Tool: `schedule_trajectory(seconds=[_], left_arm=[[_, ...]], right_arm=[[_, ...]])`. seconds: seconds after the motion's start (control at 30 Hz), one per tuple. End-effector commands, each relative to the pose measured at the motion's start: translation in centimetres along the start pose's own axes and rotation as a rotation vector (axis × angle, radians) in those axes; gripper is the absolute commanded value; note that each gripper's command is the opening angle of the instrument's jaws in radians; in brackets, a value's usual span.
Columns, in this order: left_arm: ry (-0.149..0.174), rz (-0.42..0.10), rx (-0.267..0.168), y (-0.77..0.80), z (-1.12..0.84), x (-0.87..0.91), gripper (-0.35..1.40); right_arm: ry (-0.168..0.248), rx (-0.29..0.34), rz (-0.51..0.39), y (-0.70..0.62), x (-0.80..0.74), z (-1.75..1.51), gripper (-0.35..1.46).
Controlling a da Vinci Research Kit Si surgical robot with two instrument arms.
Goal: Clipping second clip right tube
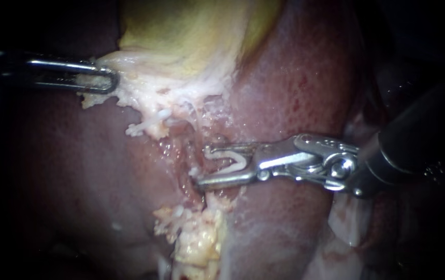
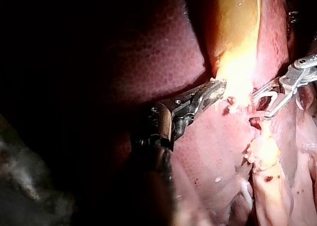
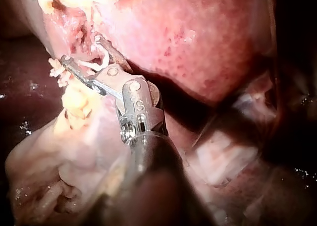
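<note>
While small closed clips are showing on the tissue, the step is, by my judgement, standing at the placing stage: the clip is loaded and at the site, with the squeeze and the release both remaining. Item, left edge of the frame: left instrument (image 1: 112,82), jaws lying together and pinching the pale tissue (image 1: 144,98) that is hanging from the gallbladder's lower edge. Item, upper centre: gallbladder (image 1: 191,36), yellow-green, lying against the liver (image 1: 77,171), which is filling the lower left and the right of centre. Item, centre: a thin pinkish tube (image 1: 196,162), running down the groove in the liver. It is sitting at the mouth of the right jaws; I cannot tell whether it is lying fully inside them, nor whether it is the task's right tube. Item, right of centre: clip (image 1: 228,155), white and unclosed, being carried between the jaws of the right instrument (image 1: 203,166), which are standing wide apart and bearing on it from both sides. Item, lower centre: lump of yellow fat (image 1: 196,238), lying just below the jaws. Containers: none showing in any view; the only holder is the right jaw pair with its clip.
</note>
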Motion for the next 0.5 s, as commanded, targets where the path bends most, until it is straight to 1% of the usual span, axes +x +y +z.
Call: schedule_trajectory(seconds=[0.03,0.2,0.37,0.5], left_arm=[[0.0,0.0,0.001,0.0,0.01,0.0,-0.35],[0.002,0.0,0.004,0.0,0.02,0.0,-0.35],[0.002,0.0,0.004,0.0,0.02,0.0,-0.35],[0.002,0.0,0.004,0.0,0.02,0.0,-0.35]], right_arm=[[0.004,0.002,0.004,0.01,-0.01,0.02,0.45],[0.041,0.017,0.039,0.04,-0.05,0.12,0.45],[0.045,0.023,0.05,0.04,-0.06,0.14,0.45],[0.056,0.039,0.072,0.04,-0.06,0.14,0.45]])
